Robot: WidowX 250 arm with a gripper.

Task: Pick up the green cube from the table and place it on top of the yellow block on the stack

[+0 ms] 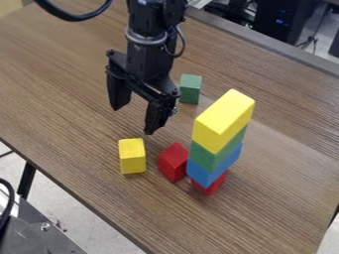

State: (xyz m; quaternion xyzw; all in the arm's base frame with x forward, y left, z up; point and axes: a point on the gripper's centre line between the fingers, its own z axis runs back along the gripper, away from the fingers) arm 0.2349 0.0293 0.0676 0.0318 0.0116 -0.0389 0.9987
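Note:
The black gripper [136,121] hangs open over the table, its two fingers spread apart with nothing between them. Below it and nearer the front stands a yellow block [132,156], separate from the fingertips. A red block [173,162] stands to the right of that one, close beside a stack. The stack has a yellow block [224,120] on top, then a green block [215,153], a blue block [212,168] and a red block [210,183] at the bottom. Behind the gripper's right finger is a separate green block [190,89].
The brown wooden table [278,198] has its front edge running from left down to the bottom. A black cable loops at the upper left. Dark equipment [285,20] stands past the far edge, and a grey metal plate [39,230] lies at the lower left.

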